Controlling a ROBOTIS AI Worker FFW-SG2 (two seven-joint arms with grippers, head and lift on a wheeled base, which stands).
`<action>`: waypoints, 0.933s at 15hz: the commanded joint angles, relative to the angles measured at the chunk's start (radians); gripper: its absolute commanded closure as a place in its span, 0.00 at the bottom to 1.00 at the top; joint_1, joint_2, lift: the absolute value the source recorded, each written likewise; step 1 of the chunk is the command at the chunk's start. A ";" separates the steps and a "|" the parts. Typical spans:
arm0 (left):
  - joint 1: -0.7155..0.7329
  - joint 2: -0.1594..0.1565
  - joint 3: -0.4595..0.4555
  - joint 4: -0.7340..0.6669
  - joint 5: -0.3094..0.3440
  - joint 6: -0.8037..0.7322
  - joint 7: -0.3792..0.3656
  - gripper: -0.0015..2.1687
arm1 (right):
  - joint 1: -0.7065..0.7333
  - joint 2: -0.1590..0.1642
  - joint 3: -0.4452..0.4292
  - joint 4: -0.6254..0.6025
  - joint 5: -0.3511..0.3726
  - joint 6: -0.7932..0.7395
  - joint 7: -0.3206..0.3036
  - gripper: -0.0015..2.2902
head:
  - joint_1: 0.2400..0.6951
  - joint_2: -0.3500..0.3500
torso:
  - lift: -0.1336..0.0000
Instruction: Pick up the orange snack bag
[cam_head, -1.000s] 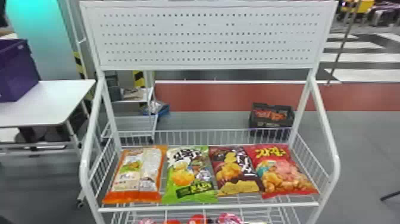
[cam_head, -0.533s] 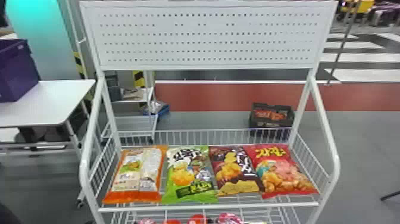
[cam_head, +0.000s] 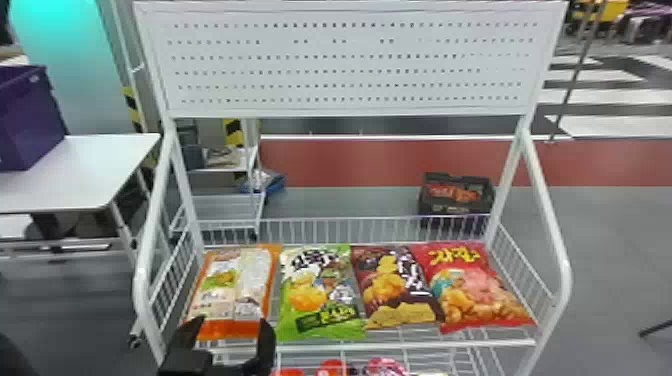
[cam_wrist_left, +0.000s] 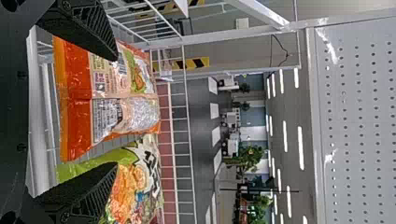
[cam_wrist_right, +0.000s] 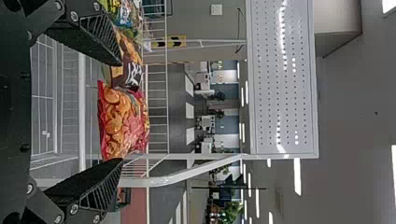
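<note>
The orange snack bag (cam_head: 233, 290) lies at the left end of the wire shelf. My left gripper (cam_head: 227, 330) stands open at the shelf's front edge, its fingertips over the bag's near end. In the left wrist view the same orange bag (cam_wrist_left: 107, 93) shows beyond the open left gripper (cam_wrist_left: 116, 112), with nothing held between the fingers. My right gripper (cam_wrist_right: 121, 112) is open in the right wrist view, with a red snack bag (cam_wrist_right: 122, 122) beyond its fingers.
Beside the orange bag lie a green bag (cam_head: 320, 295), a brown bag (cam_head: 395, 290) and the red one. The shelf's white front rail (cam_head: 400, 345) runs before them, and side rails rise at both ends. More packages sit on the lower shelf.
My left gripper has come into the head view from the bottom edge, up to the orange bag's near end. The bags have not moved.
</note>
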 joint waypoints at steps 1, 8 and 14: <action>-0.106 -0.024 -0.018 0.091 0.006 0.047 0.001 0.04 | -0.008 -0.002 0.007 0.006 0.000 0.000 0.000 0.07 | 0.57 0.50 | 1.00; -0.258 -0.051 -0.016 0.239 0.043 0.124 -0.016 0.07 | -0.008 -0.005 0.005 0.010 -0.002 -0.003 0.000 0.07 | 0.57 0.50 | 1.00; -0.264 -0.044 0.014 0.263 0.089 0.133 -0.022 0.33 | -0.002 -0.008 0.007 0.001 -0.002 -0.003 0.000 0.07 | 0.57 0.50 | 1.00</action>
